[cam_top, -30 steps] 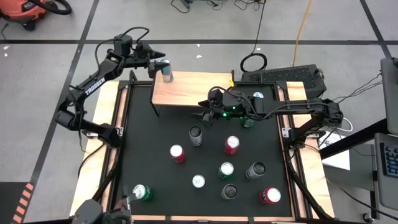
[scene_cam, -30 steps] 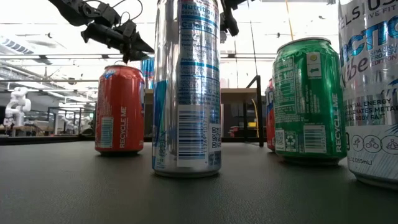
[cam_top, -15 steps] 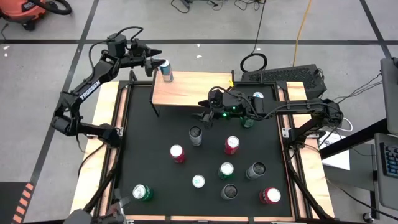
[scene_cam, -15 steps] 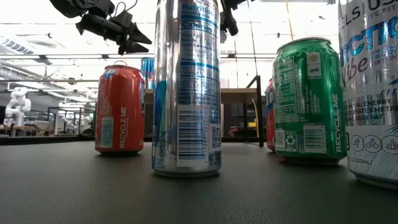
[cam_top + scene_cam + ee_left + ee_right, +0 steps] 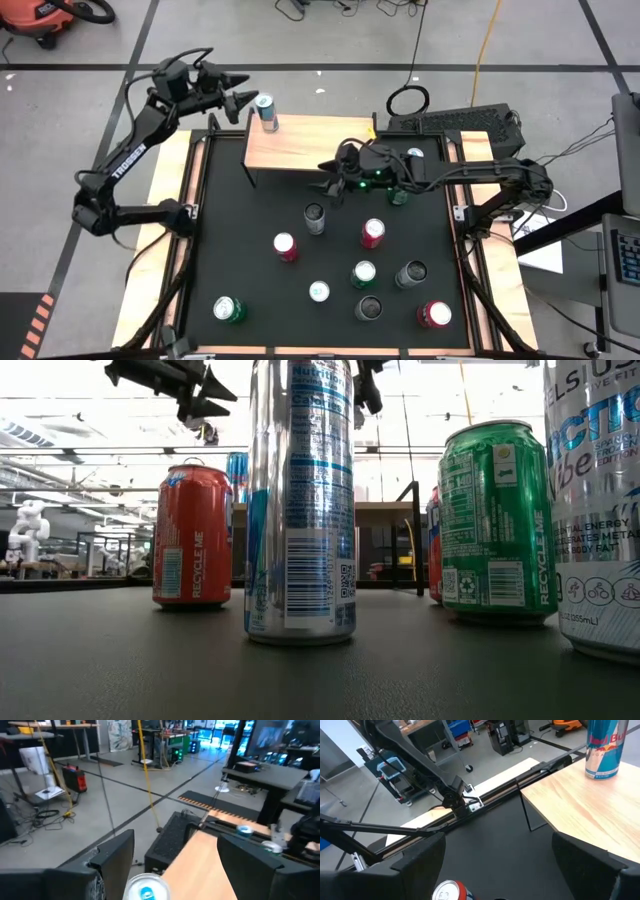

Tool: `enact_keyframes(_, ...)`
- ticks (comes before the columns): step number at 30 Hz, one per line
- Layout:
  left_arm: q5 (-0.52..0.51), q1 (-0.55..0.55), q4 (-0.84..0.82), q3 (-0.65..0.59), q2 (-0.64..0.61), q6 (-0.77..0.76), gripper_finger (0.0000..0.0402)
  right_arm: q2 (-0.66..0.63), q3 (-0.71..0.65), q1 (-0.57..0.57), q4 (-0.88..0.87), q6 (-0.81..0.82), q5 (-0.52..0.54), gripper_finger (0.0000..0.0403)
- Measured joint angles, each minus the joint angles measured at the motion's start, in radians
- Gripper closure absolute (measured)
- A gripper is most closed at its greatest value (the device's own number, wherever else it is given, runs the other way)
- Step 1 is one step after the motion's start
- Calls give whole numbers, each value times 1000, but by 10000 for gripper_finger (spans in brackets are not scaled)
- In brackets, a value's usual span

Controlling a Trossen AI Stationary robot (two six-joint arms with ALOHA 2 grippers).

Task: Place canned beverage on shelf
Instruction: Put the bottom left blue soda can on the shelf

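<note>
Left gripper [image 5: 240, 100], fingers apart and empty, should lift clear of the blue-silver can [image 5: 266, 112] on the light-wood shelf [image 5: 300, 148], not knocking it

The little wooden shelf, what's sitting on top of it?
One blue-and-silver can stands upright at a corner of the shelf. The right gripper hangs over the shelf's front edge, covering a bit.

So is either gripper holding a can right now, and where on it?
Nothing is held. The left gripper is open beside the blue can on the shelf; the right gripper is open and empty.
</note>
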Motion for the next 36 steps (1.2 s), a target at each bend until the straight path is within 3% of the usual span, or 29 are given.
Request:
enact_keyframes(4,73,-30,-20,0,-20,-156,116,-2,0,0,14,0,0,57)
enact_keyframes(9,69,-96,-25,0,-53,-290,116,-8,0,0,13,-1,-22,57)
enact_keyframes(14,15,-169,-116,1,-108,-224,116,-8,0,0,12,1,-31,57)
enact_keyframes(19,-174,-212,-374,1,-157,-203,116,-14,16,-13,5,33,-27,57)
enact_keyframes(26,-242,-215,-603,0,-158,-251,116,10,191,-86,-33,-37,-26,63)
enact_keyframes(29,-251,-215,-612,0,-157,-259,116,41,279,-141,-73,-66,-29,76)
enact_keyframes(36,-259,-215,-601,0,-157,-214,116,207,529,-266,-172,-96,-165,96)
